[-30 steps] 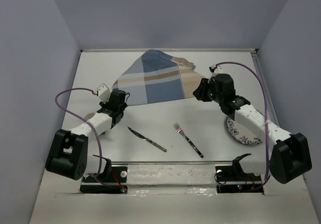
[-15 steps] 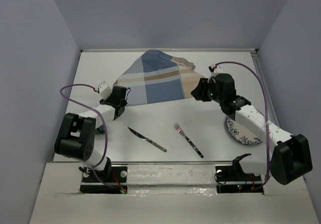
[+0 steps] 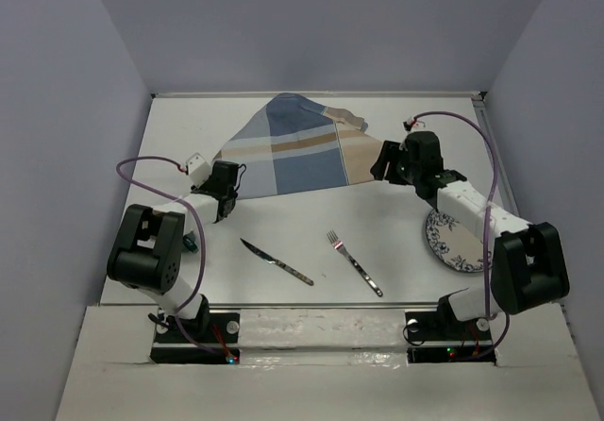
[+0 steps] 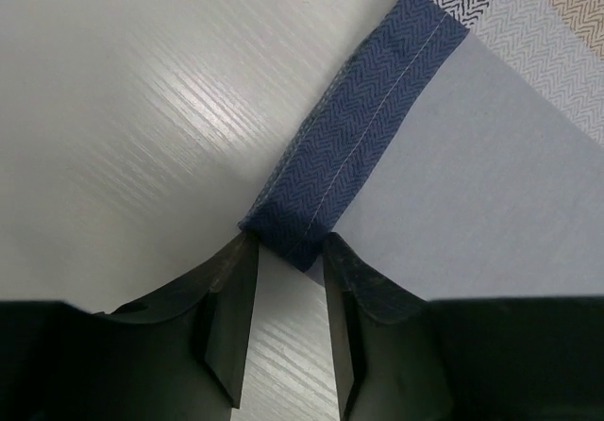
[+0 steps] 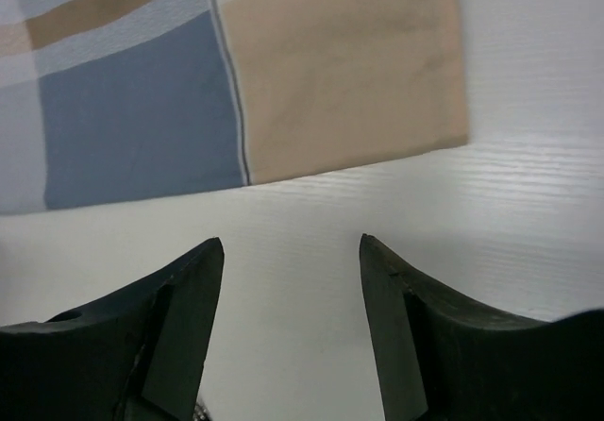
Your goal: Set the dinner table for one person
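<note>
the left gripper [image 4: 290, 249] has its jaws apart with the dark blue corner of the striped cloth [image 3: 302, 152] lying flat between their tips, while the right gripper [image 5: 291, 251] — jaws apart too — hangs over the bare white dinner table [image 3: 283, 225] just beside the cloth's tan edge

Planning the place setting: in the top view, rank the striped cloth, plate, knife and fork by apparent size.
1. striped cloth
2. plate, partly hidden by the right arm
3. knife and fork: look alike, not ranked
</note>
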Tool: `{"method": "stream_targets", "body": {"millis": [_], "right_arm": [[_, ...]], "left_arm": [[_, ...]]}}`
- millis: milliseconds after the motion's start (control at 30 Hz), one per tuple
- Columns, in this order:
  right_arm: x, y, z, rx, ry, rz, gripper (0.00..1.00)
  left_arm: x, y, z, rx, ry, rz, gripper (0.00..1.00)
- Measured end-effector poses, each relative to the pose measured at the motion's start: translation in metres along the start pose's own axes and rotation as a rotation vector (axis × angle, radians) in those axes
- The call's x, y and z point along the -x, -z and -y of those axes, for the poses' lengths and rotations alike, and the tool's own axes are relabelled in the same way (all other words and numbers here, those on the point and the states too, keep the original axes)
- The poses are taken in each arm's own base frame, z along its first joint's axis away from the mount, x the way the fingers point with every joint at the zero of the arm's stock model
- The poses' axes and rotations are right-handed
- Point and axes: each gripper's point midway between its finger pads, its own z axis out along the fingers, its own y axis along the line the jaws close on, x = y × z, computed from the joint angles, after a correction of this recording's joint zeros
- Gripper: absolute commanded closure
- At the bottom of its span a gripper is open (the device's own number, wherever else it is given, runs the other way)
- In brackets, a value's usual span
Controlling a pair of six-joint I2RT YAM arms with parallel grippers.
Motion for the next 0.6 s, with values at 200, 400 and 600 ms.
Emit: {"method": "stream_targets", "body": {"millis": [200,400,600], "right_arm": [[0.014,-0.021,0.045,-0.153,-0.046,0.017,0.31],[0.011,-0.044,0.084,-0.235,-0.104,-0.017,0.29],[-0.013,-0.067,0.108,-0.275,-0.145,-0.099,0.3]], "left_arm": [[-0.001,-0.002,0.001,-0.003,-0.016,-0.001,0.76],[-0.001,-0.004,0.007,-0.026,-0.039,-0.004,1.0],[0.003,-0.003,0.012,-0.07,-0.045,0.018,1.0]]}}
